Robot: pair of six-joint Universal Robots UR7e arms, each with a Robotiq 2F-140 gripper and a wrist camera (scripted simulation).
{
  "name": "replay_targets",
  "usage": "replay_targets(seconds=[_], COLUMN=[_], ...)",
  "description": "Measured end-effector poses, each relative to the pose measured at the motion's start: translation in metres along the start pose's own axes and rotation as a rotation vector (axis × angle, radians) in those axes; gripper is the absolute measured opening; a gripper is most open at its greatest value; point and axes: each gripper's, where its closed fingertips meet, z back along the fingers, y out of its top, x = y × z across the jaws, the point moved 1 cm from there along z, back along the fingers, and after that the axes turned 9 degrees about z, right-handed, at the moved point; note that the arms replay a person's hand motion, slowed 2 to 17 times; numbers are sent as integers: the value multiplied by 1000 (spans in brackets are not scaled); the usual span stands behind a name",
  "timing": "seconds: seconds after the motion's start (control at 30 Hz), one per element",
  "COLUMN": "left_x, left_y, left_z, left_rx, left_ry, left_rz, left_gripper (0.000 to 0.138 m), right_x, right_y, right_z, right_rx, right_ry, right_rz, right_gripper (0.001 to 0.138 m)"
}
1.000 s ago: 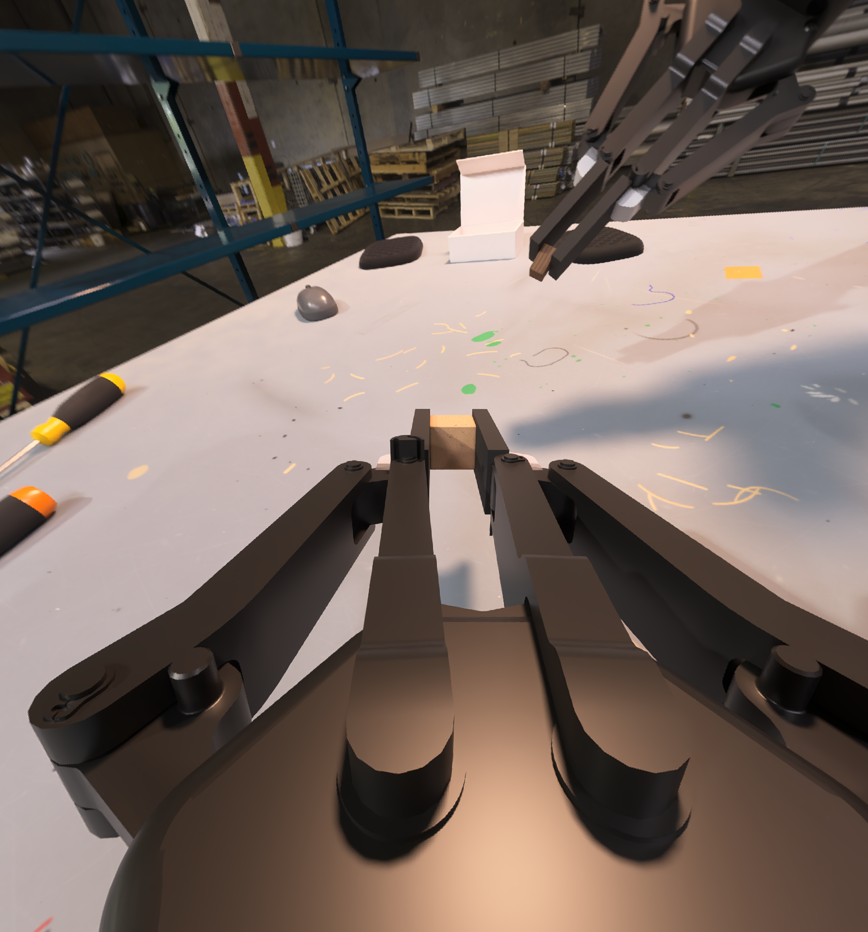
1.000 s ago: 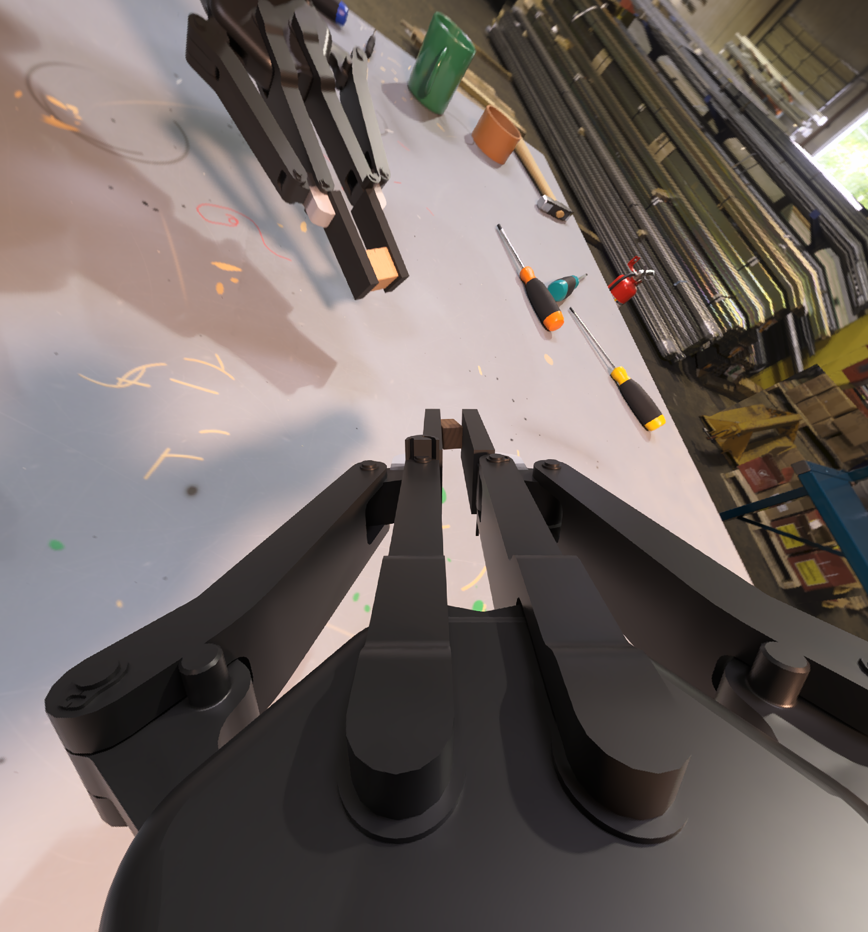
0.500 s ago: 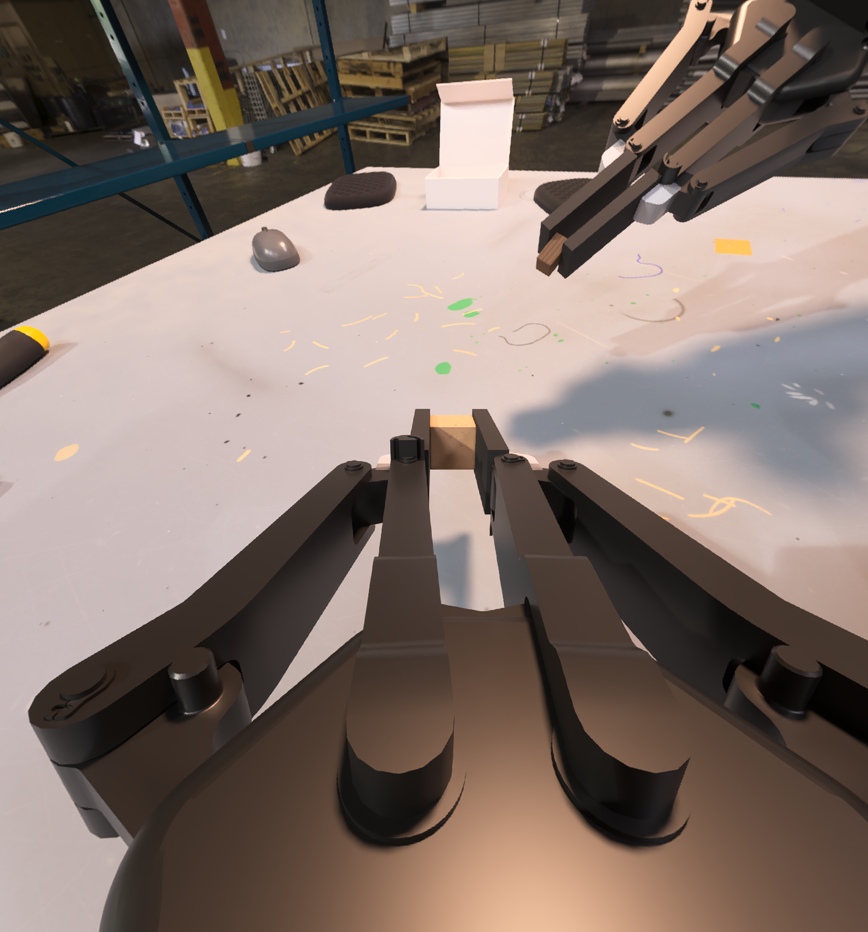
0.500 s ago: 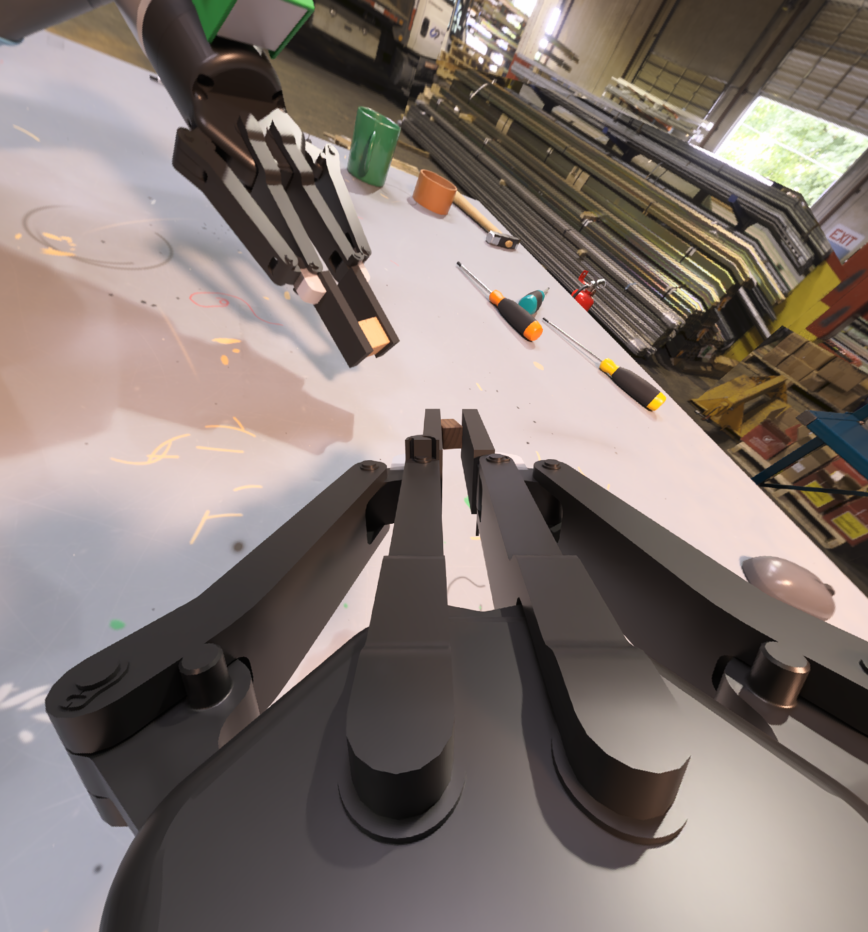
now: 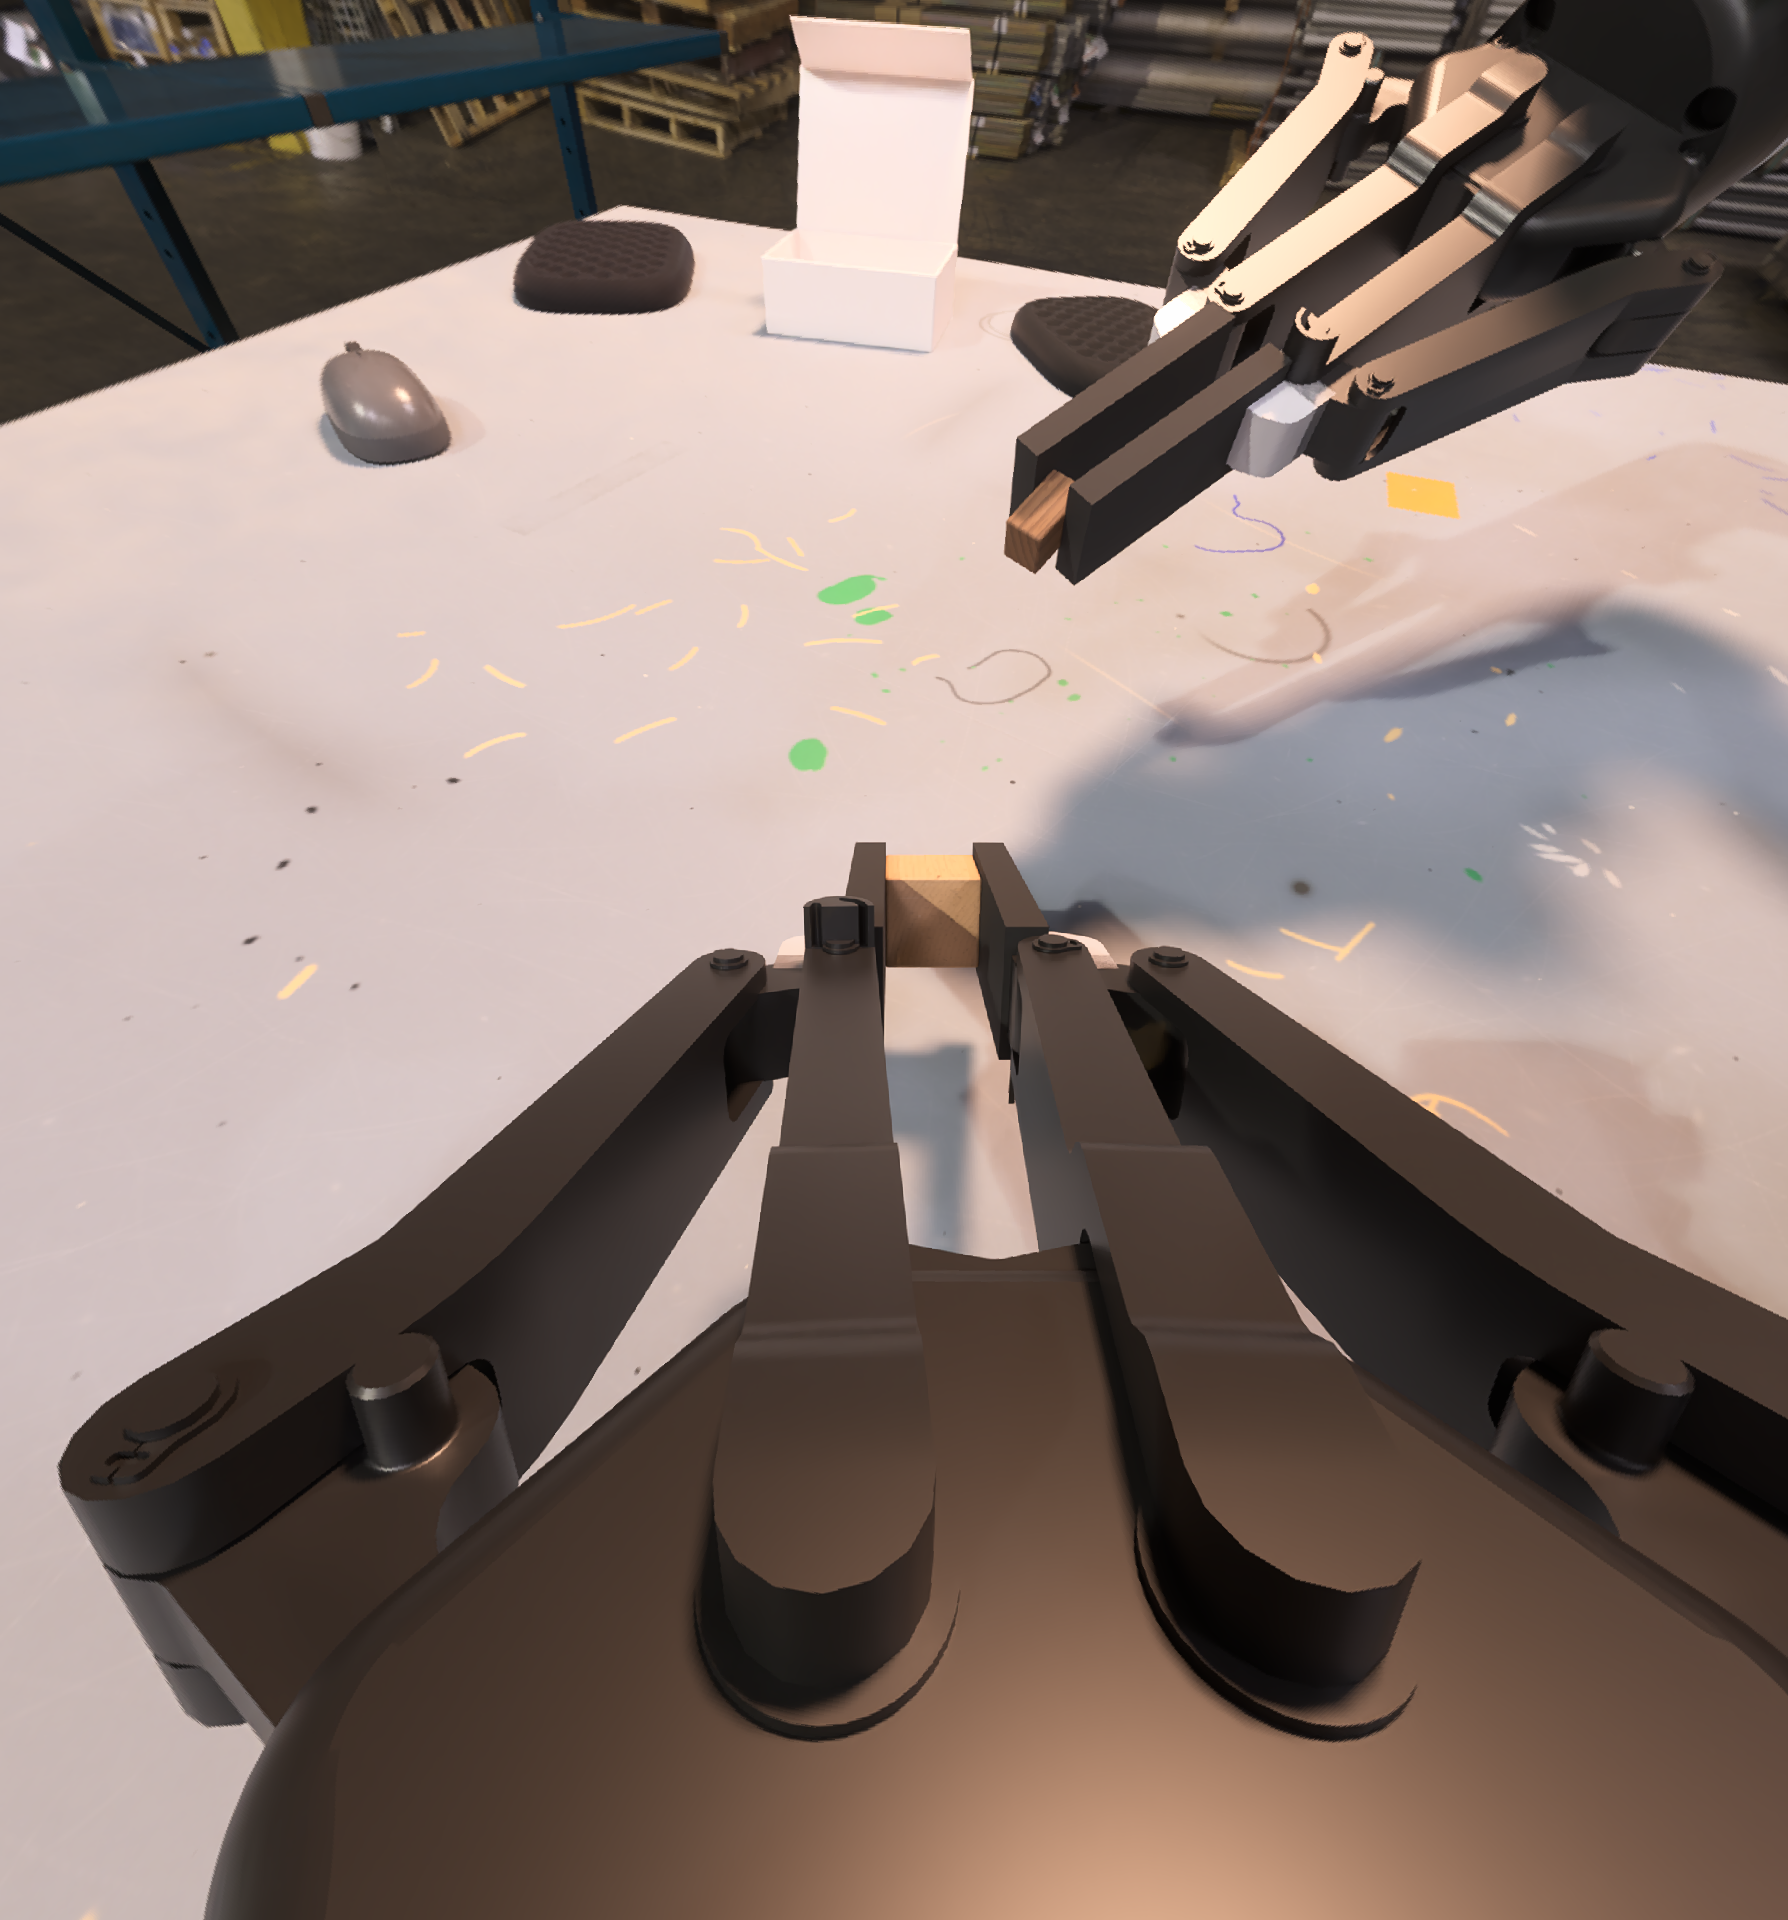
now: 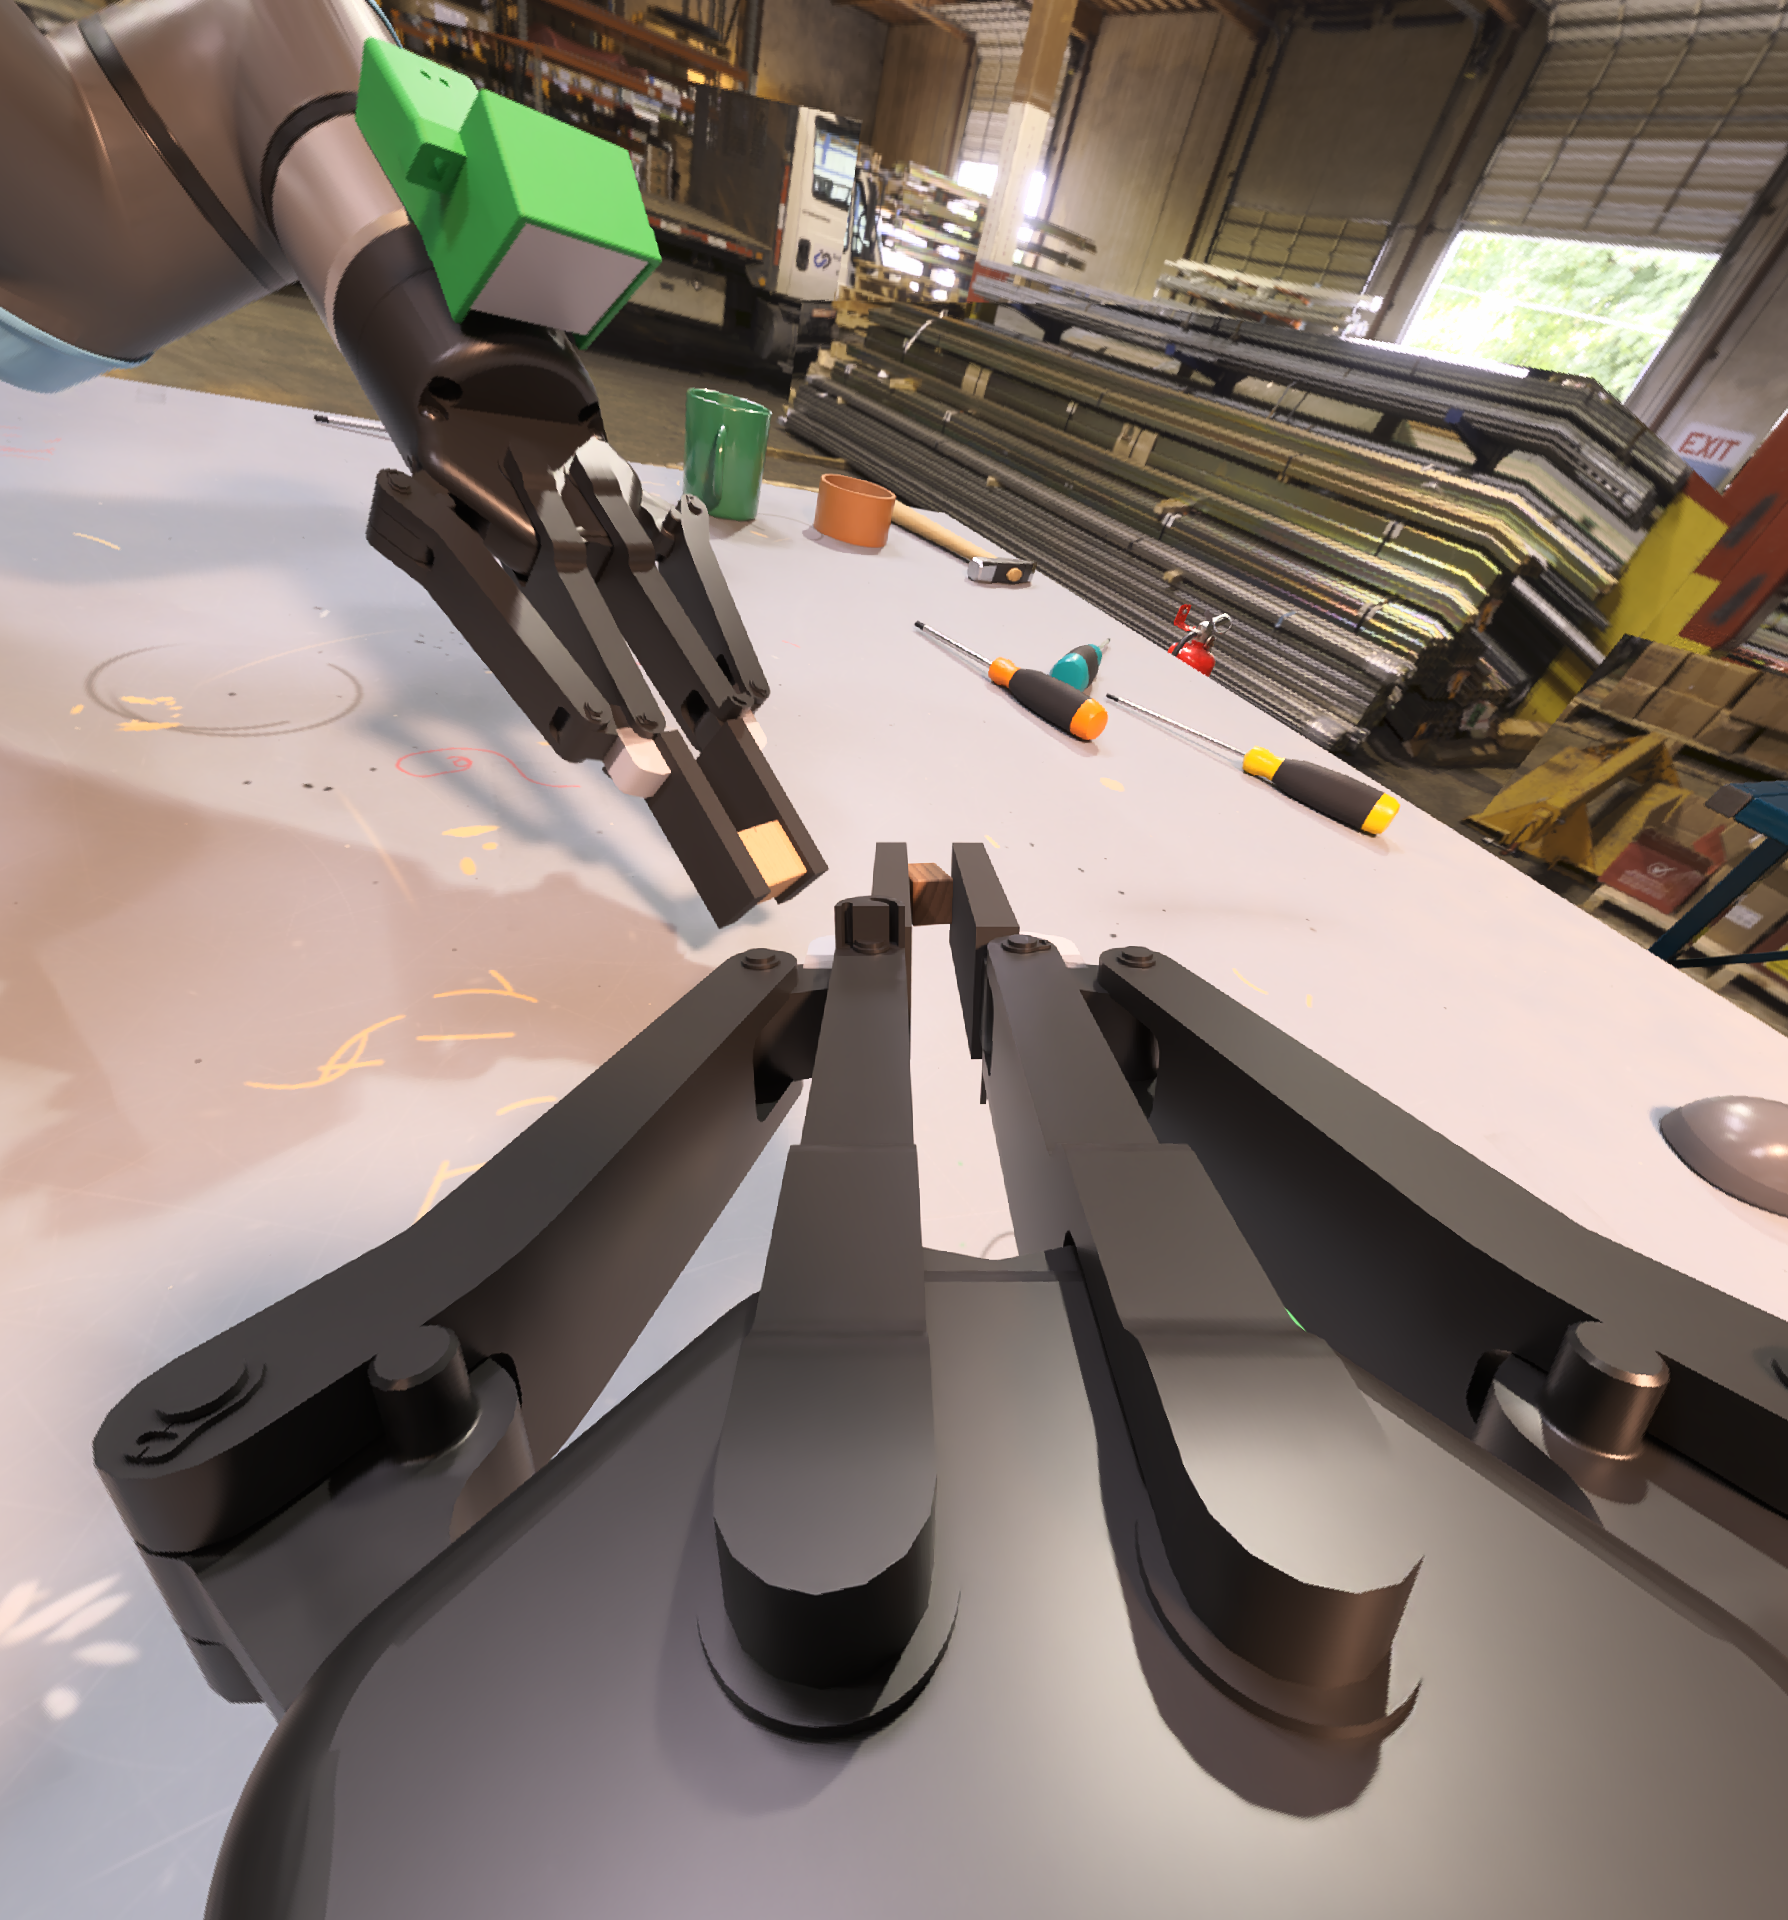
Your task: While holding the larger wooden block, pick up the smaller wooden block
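Note:
My left gripper [image 5: 929,883] is shut on the larger wooden block [image 5: 929,920], a pale cube held between its fingertips above the white table [image 5: 246,831]. My right gripper [image 6: 931,878] is shut on the smaller wooden block [image 6: 928,894], a dark brown cube, also held above the table. In the left wrist view the right gripper [image 5: 1051,540] hangs at the upper right with the dark block [image 5: 1035,525] at its tips. In the right wrist view the left gripper [image 6: 765,868] hangs at the upper left with the pale block [image 6: 774,854].
A white open box [image 5: 854,291], two dark pads [image 5: 604,265] and a grey mouse [image 5: 381,410] lie at the table's far side. In the right wrist view a green mug [image 6: 726,452], an orange cup [image 6: 854,509], a hammer [image 6: 973,551] and screwdrivers [image 6: 1046,696] lie along the far edge.
Both grippers have tilted and risen with their blocks held. The two grippers have come closer together; the tools on the left have left the left wrist view.

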Motion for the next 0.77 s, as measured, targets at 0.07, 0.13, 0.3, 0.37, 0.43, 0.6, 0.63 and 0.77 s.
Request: replay_targets(seconds=[0.07,0.13,0.3,0.37,0.43,0.6,0.63,0.77], left_x=[2,4,7,9,11,14,14,13], left_y=[1,2,2,2,2,-1,-1,-2], left_z=[-6,-12,-24,-28,-31,-38,-39,-42], left_rx=[-13,-28,-68,-84,-100,-147,-155,-177], left_ry=[-11,-16,-11,-13,-16,-25,-25,-23], left_rz=[7,8,-9,-13,-13,-3,-2,3], left_gripper=[22,22,22,22,22,22,22,22], right_x=[1,2,6,7,9,12,12,12], right_y=[-1,-3,-6,-7,-7,-9,-9,-8], right_z=[0,1,5,7,9,15,16,20], right_rx=[4,5,4,5,8,18,22,42], right_ry=[-3,-6,-21,-24,-25,-26,-25,-12], right_rz=[-10,-18,-23,-27,-34,-63,-70,-92], right_gripper=[12,12,12,12,12,12,12,12])
